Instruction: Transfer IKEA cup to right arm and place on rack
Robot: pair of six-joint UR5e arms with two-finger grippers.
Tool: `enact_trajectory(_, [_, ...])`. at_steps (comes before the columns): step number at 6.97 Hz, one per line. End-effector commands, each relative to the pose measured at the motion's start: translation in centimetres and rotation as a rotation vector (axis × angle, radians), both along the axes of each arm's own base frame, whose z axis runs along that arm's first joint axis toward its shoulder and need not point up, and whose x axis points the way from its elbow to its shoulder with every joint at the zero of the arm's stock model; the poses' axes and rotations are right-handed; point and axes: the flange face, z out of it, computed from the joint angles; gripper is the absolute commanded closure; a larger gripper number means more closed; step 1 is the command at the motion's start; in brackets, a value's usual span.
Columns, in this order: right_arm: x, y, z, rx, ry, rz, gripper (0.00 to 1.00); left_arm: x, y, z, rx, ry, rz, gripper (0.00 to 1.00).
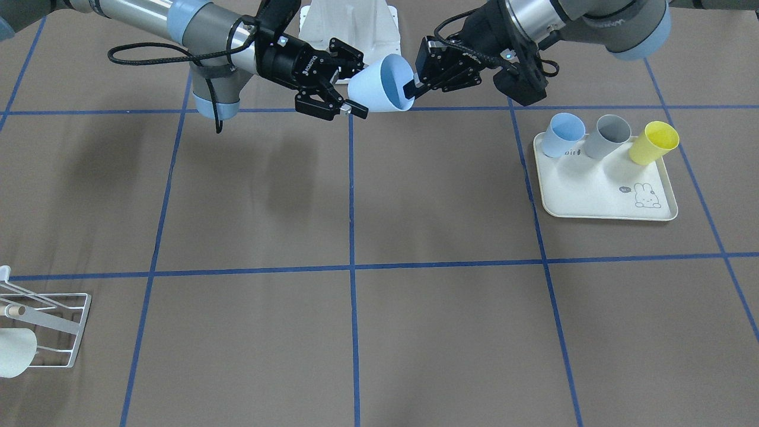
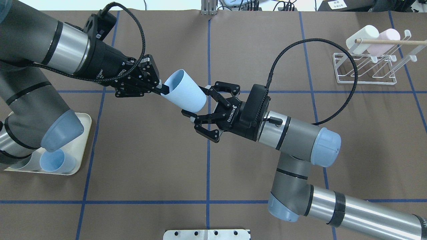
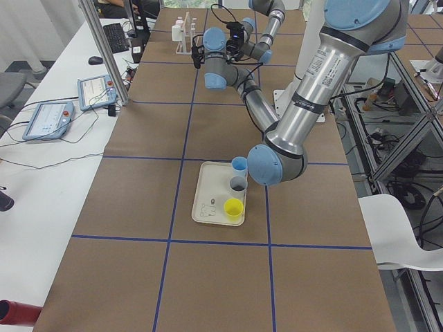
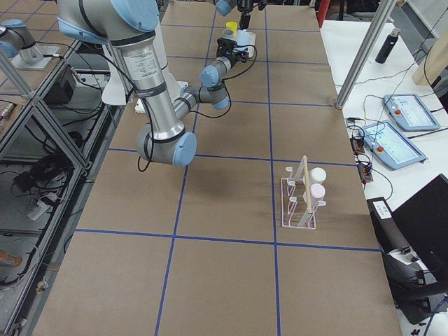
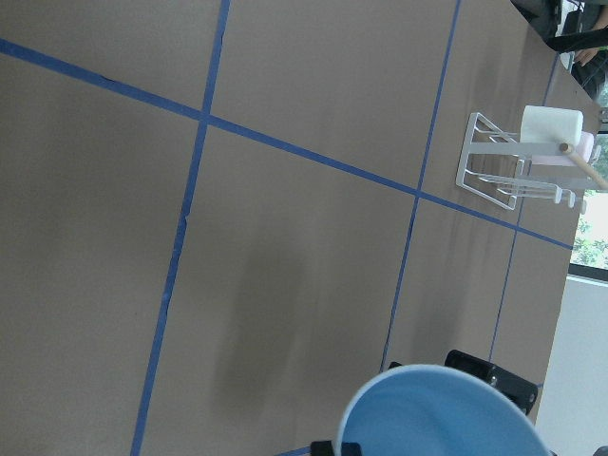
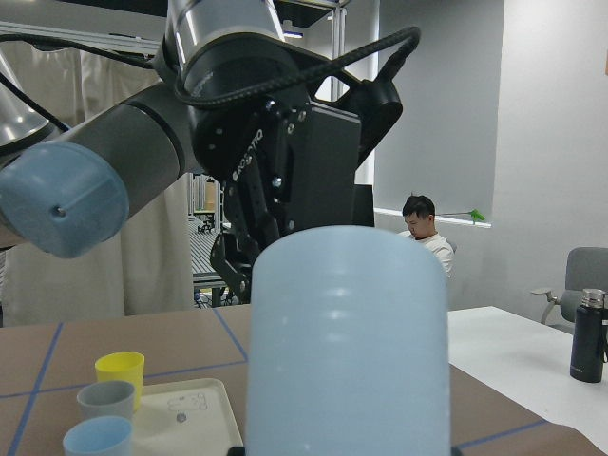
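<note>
- Light-blue plastic cup (image 2: 185,95): tilted in mid-air, rim pinched by the closed left gripper (image 2: 162,89).
- Right gripper (image 2: 199,104): fingers wide apart, straddling the cup base, gripping it.
- White wire rack (image 2: 367,71): far right.

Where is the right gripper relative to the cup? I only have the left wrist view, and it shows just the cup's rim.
Observer: The right gripper is gripping the cup, with one finger on each side of the closed end of the cup.
Operator: Is the left one gripping firmly?
Observer: The left gripper is shut on the rim, with one finger inside the cup. The cup is held tilted above the table.
Operator: What's on the tray?
Observer: The tray holds three cups in a row along one edge: a blue cup, a grey cup and a yellow cup.
</note>
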Motion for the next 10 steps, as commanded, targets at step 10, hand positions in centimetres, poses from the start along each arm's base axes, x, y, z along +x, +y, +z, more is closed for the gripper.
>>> enact_trajectory(10, [19.9,-11.0,-0.3,-0.548,0.97,0.214,1.0,-20.0,-6.3,22.3,0.372,-0.399,-0.139,0.0])
